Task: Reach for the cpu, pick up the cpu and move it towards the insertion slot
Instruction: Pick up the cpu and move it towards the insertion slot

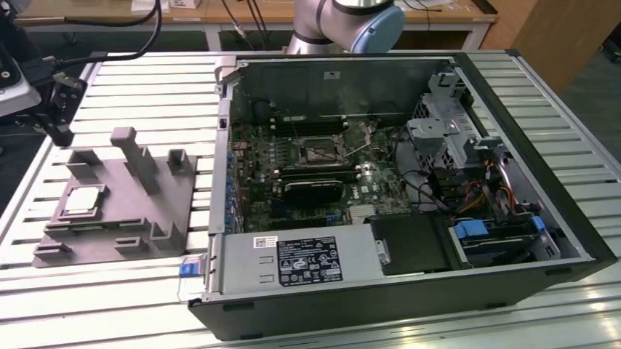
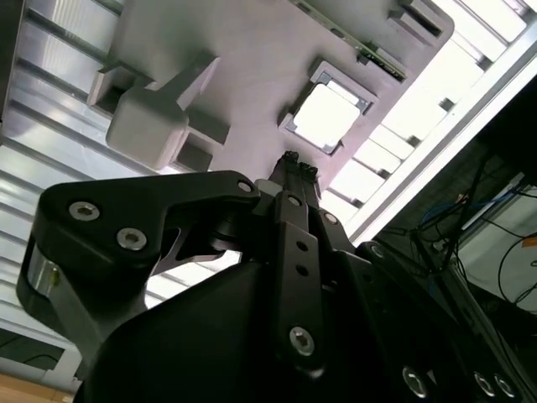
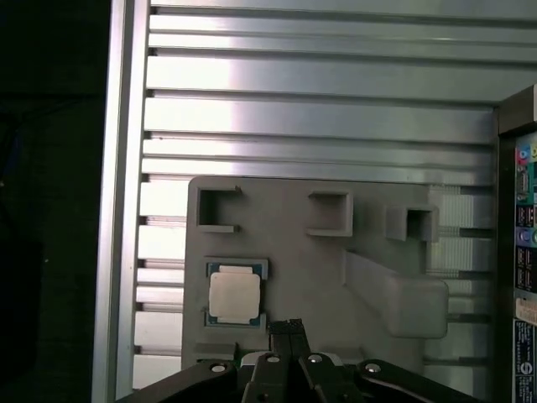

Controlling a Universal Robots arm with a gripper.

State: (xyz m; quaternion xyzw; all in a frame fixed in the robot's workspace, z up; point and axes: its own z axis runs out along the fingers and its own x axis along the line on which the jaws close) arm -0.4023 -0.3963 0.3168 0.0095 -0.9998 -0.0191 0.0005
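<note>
Hand [image 3: 288, 324] near cpu [image 3: 236, 295], apart

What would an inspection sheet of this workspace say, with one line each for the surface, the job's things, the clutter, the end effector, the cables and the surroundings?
Surface: slotted aluminium table, carrying the fixture and the case.
Job's things: small square silvery cpu lies flat in a recess of the grey plastic fixture, not gripped; shiny-framed square insertion slot with a dark centre sits on the motherboard inside the open black computer case.
Clutter: nothing seen.
End effector: black end effector shut, holding nothing, above the fixture near the cpu.
Cables: orange and black cables inside the case; black cable beyond the table.
Surroundings: wooden bench behind the table.
</note>
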